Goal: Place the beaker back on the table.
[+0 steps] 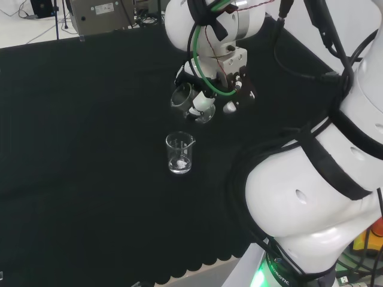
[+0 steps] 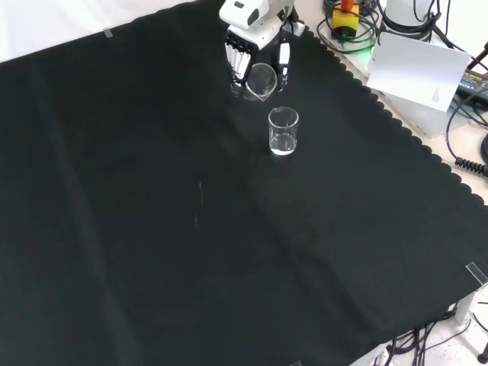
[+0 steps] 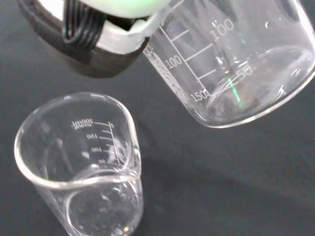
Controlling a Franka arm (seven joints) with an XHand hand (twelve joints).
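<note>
Clear glass beaker [image 1: 190, 103]: tilted, held above the black cloth, mouth toward the head view's left.
Hand [image 1: 230, 84]: fingers curled round the tilted beaker.
Second beaker [image 1: 180, 153]: upright on the table [image 1: 72, 149], just nearer in the head view, apart from the held one.

- Bench [image 2: 152, 252]: covered in black cloth; scalloped cloth edge along the right side in the front view.
- One clear glass beaker [image 2: 283, 131] [image 1: 179, 153] [image 3: 81, 167] stands upright directly on the cloth, spout at rim, printed graduations on its wall.
- Small tape tabs at cloth corners [image 2: 476, 273].
</note>
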